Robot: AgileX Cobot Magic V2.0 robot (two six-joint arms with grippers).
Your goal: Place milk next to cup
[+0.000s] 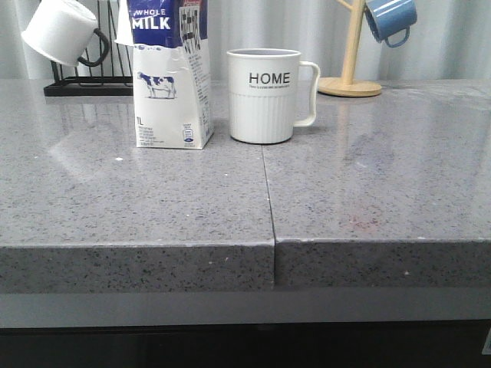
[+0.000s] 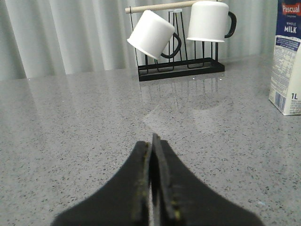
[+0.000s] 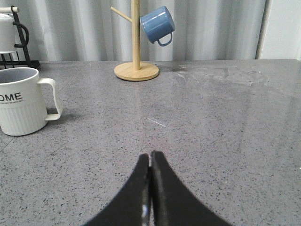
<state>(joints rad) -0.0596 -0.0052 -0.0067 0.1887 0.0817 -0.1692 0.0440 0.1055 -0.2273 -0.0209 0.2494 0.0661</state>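
The milk [image 1: 170, 77], a tall white carton with a dark blue top and a cow picture, stands upright on the grey counter just left of the cup [image 1: 265, 96]. A small gap separates them. The cup is a white ribbed mug lettered "HOME", its handle pointing right. In the left wrist view the milk [image 2: 288, 56] shows at the edge, far from my left gripper [image 2: 152, 141], which is shut on nothing. In the right wrist view the cup [image 3: 21, 101] stands off to one side of my right gripper [image 3: 150, 155], also shut and empty. Neither gripper appears in the front view.
A black wire rack [image 1: 88, 80] with white mugs [image 2: 151, 35] hanging on it stands at the back left. A wooden mug tree [image 3: 136, 70] holding a small blue mug [image 3: 157, 24] stands at the back right. A seam [image 1: 267, 192] runs across the counter toward its front edge.
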